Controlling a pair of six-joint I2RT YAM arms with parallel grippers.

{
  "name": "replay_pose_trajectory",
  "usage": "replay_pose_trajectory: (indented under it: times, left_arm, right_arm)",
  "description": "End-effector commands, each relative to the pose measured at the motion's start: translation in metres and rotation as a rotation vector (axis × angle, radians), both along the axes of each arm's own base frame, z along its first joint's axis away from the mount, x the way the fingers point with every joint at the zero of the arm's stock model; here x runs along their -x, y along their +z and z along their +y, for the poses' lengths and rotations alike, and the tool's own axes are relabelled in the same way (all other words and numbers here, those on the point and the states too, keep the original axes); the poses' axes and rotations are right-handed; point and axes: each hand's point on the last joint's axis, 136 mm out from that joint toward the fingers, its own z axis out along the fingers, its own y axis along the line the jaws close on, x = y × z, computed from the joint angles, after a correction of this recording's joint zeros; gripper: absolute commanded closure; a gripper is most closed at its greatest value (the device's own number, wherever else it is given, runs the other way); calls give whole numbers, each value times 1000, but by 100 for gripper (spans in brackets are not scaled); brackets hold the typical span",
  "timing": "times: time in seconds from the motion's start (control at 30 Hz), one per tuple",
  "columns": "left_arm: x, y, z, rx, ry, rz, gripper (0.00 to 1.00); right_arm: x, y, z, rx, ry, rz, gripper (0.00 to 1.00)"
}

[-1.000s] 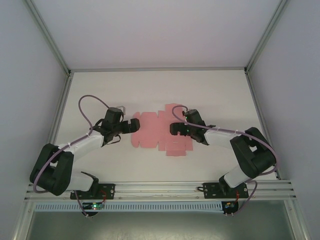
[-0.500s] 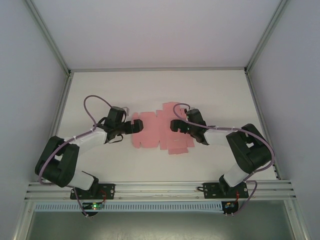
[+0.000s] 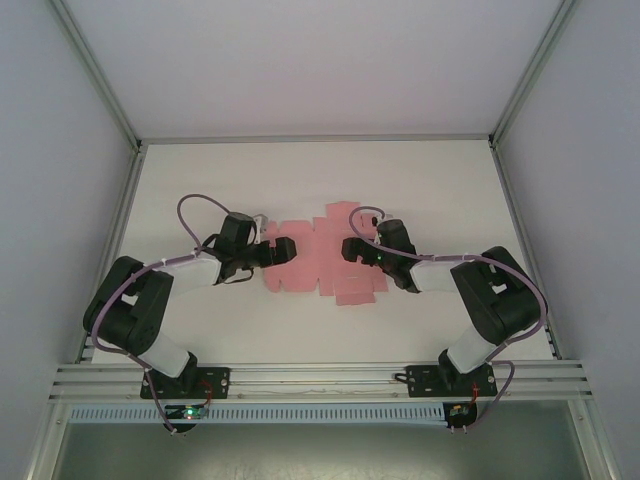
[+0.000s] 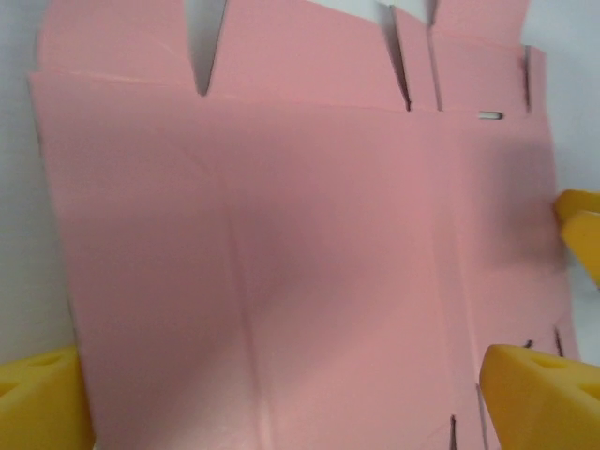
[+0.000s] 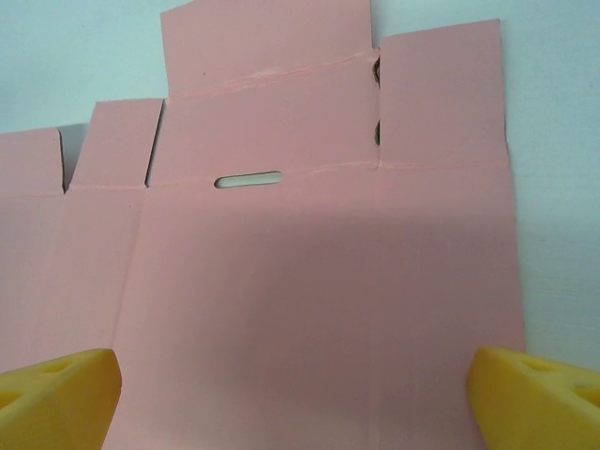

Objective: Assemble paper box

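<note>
The paper box (image 3: 316, 262) is a flat pink die-cut sheet with flaps and fold lines, lying unfolded at the middle of the white table (image 3: 300, 180). My left gripper (image 3: 281, 250) hovers over the sheet's left end, open. In the left wrist view its yellow fingertips (image 4: 37, 398) stand wide apart over the pink card (image 4: 300, 234). My right gripper (image 3: 352, 250) is over the sheet's right part, open too. In the right wrist view its yellow fingertips (image 5: 534, 398) straddle the card (image 5: 309, 262), which has a small slot (image 5: 247, 179). Nothing is held.
White walls and metal posts enclose the table on three sides. A metal rail (image 3: 320, 375) with both arm bases runs along the near edge. A yellow pad of the other gripper (image 4: 581, 230) pokes in at the left wrist view's right edge.
The left gripper has closed in on the sheet. It slid right over the sheet's left end, and the right one barely moved. Both stay open.
</note>
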Motion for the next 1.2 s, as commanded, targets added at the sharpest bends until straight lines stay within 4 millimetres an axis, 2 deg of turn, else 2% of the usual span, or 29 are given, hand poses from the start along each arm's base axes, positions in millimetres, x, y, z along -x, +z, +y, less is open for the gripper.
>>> replay_pose_trajectory:
  times: [0.0, 0.13, 0.27, 0.43, 0.57, 0.7, 0.73, 0.77, 0.93, 1.03, 1.17]
  left_arm:
    - [-2, 25, -22, 109, -62, -71, 3]
    - [1, 45, -23, 141, -70, -135, 11]
    - [-5, 59, -25, 192, -40, -170, 35]
    - [-7, 59, -32, 190, -62, -169, 46]
    - [-9, 61, -35, 179, -84, -183, 69]
    - [-11, 68, -33, 138, -91, -215, 91]
    - [-10, 72, -33, 132, -100, -226, 98]
    - [-10, 76, -33, 130, -105, -236, 100]
    - [-4, 104, -34, 151, -139, -310, 100]
    - [6, 131, -37, 203, -172, -370, 100]
    - [23, 169, -37, 254, -207, -468, 100]
  right_arm:
    - [64, -70, -20, 52, -6, 324, 2]
    - [67, -71, -18, 39, 0, 322, 2]
    - [65, -67, -11, 0, 23, 304, 2]
    - [65, -65, -10, -14, 28, 297, 2]
    - [65, -61, -10, -12, 34, 276, 2]
    - [59, -46, -8, -29, 51, 232, 2]
    - [56, -39, -8, -38, 57, 212, 2]
    - [53, -30, -7, -49, 63, 191, 2]
    - [37, 30, -9, -96, 84, 33, 2]
    - [33, 67, -19, -120, 76, -87, 2]
    - [38, 98, -38, -178, 58, -178, 2]
